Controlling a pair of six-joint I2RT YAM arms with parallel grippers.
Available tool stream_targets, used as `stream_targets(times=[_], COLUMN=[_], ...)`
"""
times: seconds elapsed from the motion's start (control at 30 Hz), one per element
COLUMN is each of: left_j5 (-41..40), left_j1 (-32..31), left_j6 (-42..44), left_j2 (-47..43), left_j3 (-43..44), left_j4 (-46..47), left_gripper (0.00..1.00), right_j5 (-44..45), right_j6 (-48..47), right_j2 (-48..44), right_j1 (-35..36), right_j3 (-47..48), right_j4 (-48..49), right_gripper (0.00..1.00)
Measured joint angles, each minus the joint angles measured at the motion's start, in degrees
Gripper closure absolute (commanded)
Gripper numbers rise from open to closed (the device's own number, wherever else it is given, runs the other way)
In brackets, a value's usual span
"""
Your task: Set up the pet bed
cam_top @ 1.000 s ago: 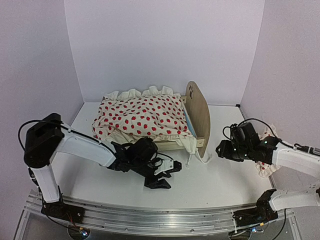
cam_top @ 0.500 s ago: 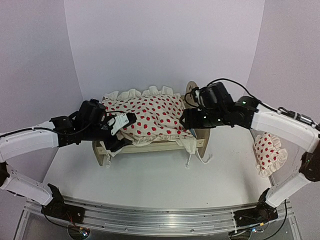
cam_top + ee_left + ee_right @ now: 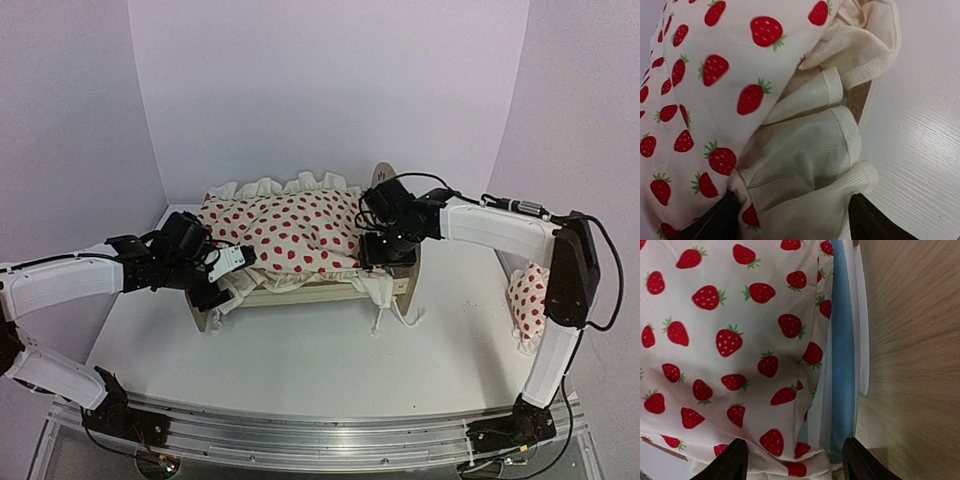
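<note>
Two of the three soft pieces look placed, so I judge the job a good way past half. The pet bed (image 3: 300,291) stands toward 12 o'clock on the table (image 3: 300,380), footboard (image 3: 204,318) at its 9 o'clock end and headboard (image 3: 406,280) at its 3 o'clock end. The blue mattress (image 3: 842,365) lies in the frame; on my right wrist feed its edge shows against the headboard's wood. The strawberry duvet (image 3: 290,225) covers it from end to end, though the ruffled hem is bunched at the foot and two ties dangle by the headboard at about 5 o'clock.

My left gripper (image 3: 225,265) is at the foot end, its fingers spread wide with the cream ruffle lying between them, not pinched as far as I can see. My right gripper (image 3: 385,245) hangs over the head end, fingers likewise wide apart above the duvet's edge and the mattress, holding nothing.

What is left, as I read it: smoothing that hem, and the pillow (image 3: 528,300), which lies on the table well apart from the bed at its 3 o'clock, not yet set against the headboard.
</note>
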Motion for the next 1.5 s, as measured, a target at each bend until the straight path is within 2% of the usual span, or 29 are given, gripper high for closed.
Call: stream_targets(times=[0.07,0.23,0.33,0.37,0.57,0.7,0.77,1.03,1.23,1.5], left_j5=[0.05,3.07,4.76,4.95,3.29,1.46,1.16,1.39,8.42,18.14], left_j1=[0.0,0.0,0.0,0.0,0.0,0.07,0.02,0.89,2.36,10.06], left_j6=[1.49,3.44,3.63,3.82,5.6,7.55,8.94,9.21,7.36,2.27], left_j2=[0.0,-0.8,-1.46,-1.46,0.58,1.41,1.21,-0.75,-6.28,-8.9], left_j3=[-0.79,-1.09,-1.31,-1.46,-3.22,-3.67,-3.7,-2.17,1.49,9.07], left_j4=[-0.12,-1.85,-2.2,-2.17,-0.1,2.52,3.43,5.34,1.35,0.52], left_gripper=[0.22,0.23,0.33,0.37,0.67,0.93,1.0,1.0,1.0,1.0], right_j5=[-1.29,-3.61,-4.47,-4.62,-3.53,-1.78,-0.88,0.91,1.41,-1.1], right_j6=[-0.01,-0.03,-0.37,-0.49,-2.15,-3.63,-4.4,-5.34,-6.13,-7.54], right_j2=[2.02,5.42,5.62,5.62,4.99,1.78,-0.52,-5.56,-5.79,-5.94], right_j1=[-0.71,-1.25,-1.52,-1.58,-2.25,-3.26,-3.46,-5.25,-5.65,-5.76], right_j3=[1.09,1.95,2.07,2.3,2.48,2.32,1.69,-2.33,-2.57,-2.25], right_j4=[-0.1,-0.25,-0.3,-0.31,-0.42,-0.76,-1.03,-1.89,-1.91,-0.89], right_gripper=[0.45,0.8,0.98,1.0,1.0,1.0,1.0,1.0,1.0,1.0])
